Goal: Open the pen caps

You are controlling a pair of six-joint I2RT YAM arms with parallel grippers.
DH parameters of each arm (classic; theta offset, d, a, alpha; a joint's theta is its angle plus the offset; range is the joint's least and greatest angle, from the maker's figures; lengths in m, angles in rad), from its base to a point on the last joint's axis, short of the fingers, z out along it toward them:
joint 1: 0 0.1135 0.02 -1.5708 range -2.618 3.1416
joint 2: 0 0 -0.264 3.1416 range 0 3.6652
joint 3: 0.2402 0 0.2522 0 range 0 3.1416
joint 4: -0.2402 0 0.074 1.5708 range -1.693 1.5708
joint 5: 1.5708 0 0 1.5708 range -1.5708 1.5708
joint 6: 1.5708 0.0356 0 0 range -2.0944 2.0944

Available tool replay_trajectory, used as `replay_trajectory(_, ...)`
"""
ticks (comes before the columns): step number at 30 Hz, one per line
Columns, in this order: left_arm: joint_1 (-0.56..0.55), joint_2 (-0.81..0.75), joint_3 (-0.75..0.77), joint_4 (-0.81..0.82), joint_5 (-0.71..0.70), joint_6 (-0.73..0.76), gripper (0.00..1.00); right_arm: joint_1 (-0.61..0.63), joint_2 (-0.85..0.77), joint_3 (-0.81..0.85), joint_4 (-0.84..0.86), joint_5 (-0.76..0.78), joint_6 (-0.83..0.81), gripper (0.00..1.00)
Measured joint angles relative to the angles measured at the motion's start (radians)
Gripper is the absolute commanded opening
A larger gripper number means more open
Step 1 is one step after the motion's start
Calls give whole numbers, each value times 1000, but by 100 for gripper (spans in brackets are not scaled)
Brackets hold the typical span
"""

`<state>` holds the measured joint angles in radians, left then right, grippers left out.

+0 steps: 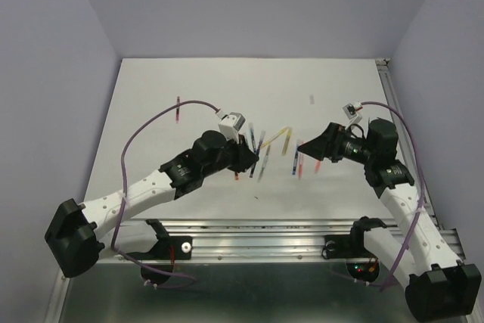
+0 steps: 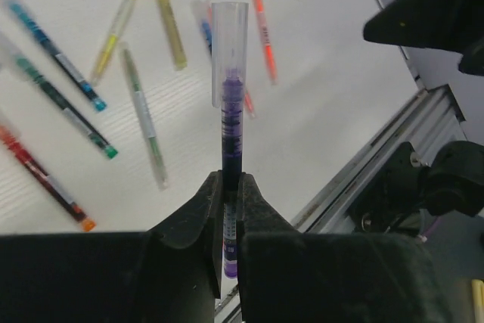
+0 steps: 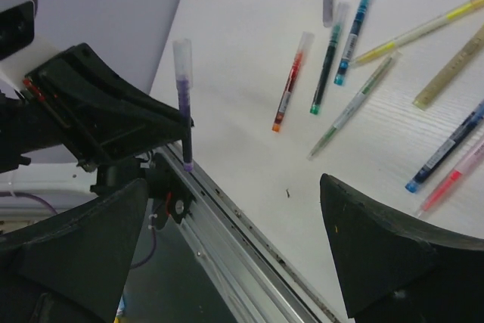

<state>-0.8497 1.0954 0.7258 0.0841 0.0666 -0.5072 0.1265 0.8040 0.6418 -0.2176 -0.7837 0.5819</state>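
Note:
My left gripper (image 2: 230, 184) is shut on the lower body of a purple pen (image 2: 231, 130), which it holds upright above the table. The pen's clear cap (image 2: 229, 43) sits on its top end. In the right wrist view the same purple pen (image 3: 186, 119) and its cap (image 3: 182, 57) stick up from the left gripper (image 3: 183, 135). My right gripper (image 3: 234, 240) hangs wide open with nothing between its fingers, a short way right of the held pen. In the top view the left gripper (image 1: 255, 158) and right gripper (image 1: 305, 150) face each other over the scattered pens.
Several capped pens lie loose on the white table: a red one (image 2: 45, 179), teal (image 2: 64, 107), blue (image 2: 57, 54), green (image 2: 142, 115), yellow (image 2: 168, 17) and orange (image 2: 263, 28). The metal rail (image 1: 265, 225) runs along the near edge. A lone pen (image 1: 178, 109) lies far left.

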Motion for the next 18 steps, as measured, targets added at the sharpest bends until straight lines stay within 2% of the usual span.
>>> replay_trajectory(4,-75,1,-9,63,38,-10,0,41,38,-2,116,-20,59,100)
replay_trajectory(9,-124,20,-9,130,45,-36,0,178,94,-1,185,50,82,98)
replay_trajectory(14,-160,64,-9,154,37,-53,0,297,175,-1,236,150,97,93)
replay_trajectory(18,-168,71,-9,157,27,-70,0,320,184,-1,286,207,116,84)
